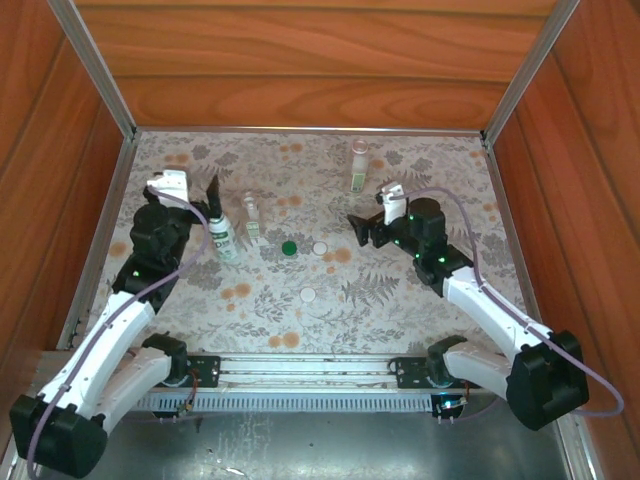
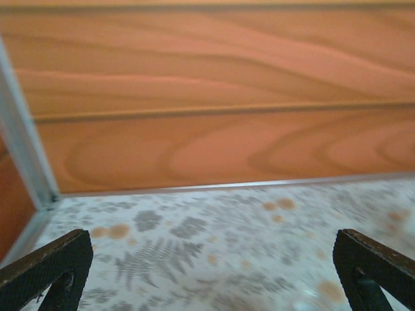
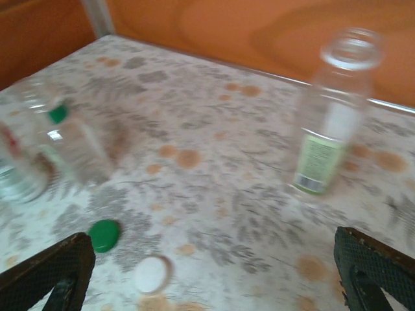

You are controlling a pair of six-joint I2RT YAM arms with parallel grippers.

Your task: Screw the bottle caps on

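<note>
The left gripper (image 1: 186,192) hangs released, jaws spread wide and holding nothing. Its fingers (image 2: 48,269) frame bare table (image 2: 214,220) and the wooden back wall (image 2: 214,97). In the top view the white bottle (image 1: 225,238) stands upright just to this gripper's right, near its dark finger but apart from it. A little further right stands the short bottle (image 1: 251,214), also upright.

The right gripper (image 1: 370,215) is likewise released, jaws wide and empty, above the table and pointing toward the middle. In its wrist view the green cap (image 3: 104,234) lies flat on the table near the finger at the lower left. A white cap (image 3: 150,274) lies beside it, nearer the camera (close, but not touching). Further off to the right stands the tall bottle (image 3: 331,116), upright, its neck open, its yellow-green label facing the camera. The short bottle and the white bottle show as blurs at the left of that view.

Seen from above, the green cap and the white cap sit side by side at the middle of the table, between the two grippers. The second white cap (image 1: 308,296) lies alone nearer the arm bases, well apart from every bottle. The tall bottle stands toward the back wall, beyond the right gripper. All three caps lie on the table, off the bottles.
</note>
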